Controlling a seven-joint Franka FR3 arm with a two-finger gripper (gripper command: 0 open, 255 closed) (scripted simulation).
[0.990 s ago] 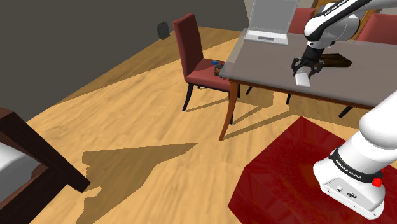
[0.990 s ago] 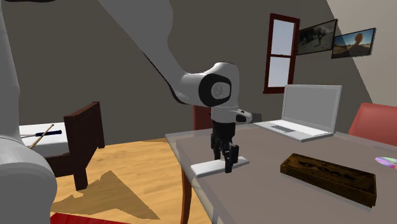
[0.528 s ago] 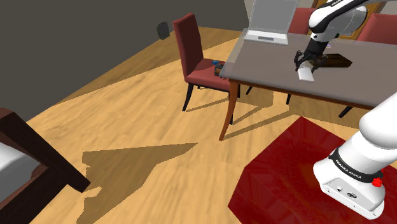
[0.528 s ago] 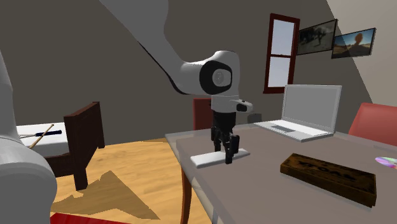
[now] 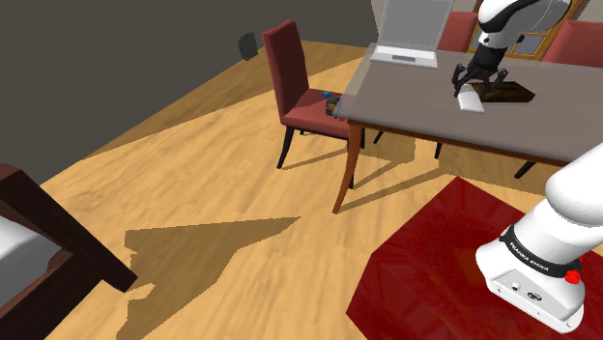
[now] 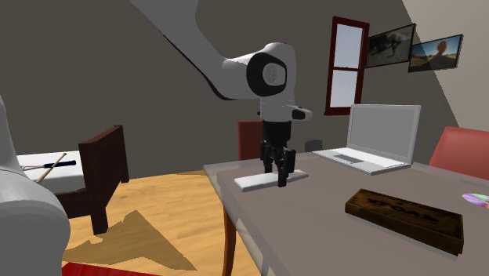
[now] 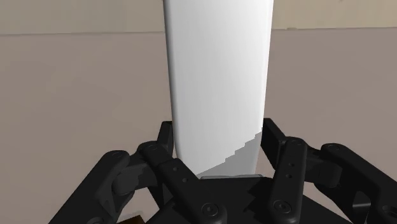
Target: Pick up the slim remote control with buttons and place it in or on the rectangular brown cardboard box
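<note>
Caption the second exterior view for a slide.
Black gripper holds a white remote over the grey table, apart from the brown box.

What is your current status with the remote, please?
Gripper shut on white remote, held above table. Short of brown box. Laptop off to the side.

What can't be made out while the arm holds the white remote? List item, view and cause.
Far end of the remote: wrist view, cut by the picture's edge.
End of the box: shoulder view, behind the gripper and remote.
Identity of the blue thing on the chair: shoulder view, too small.
</note>
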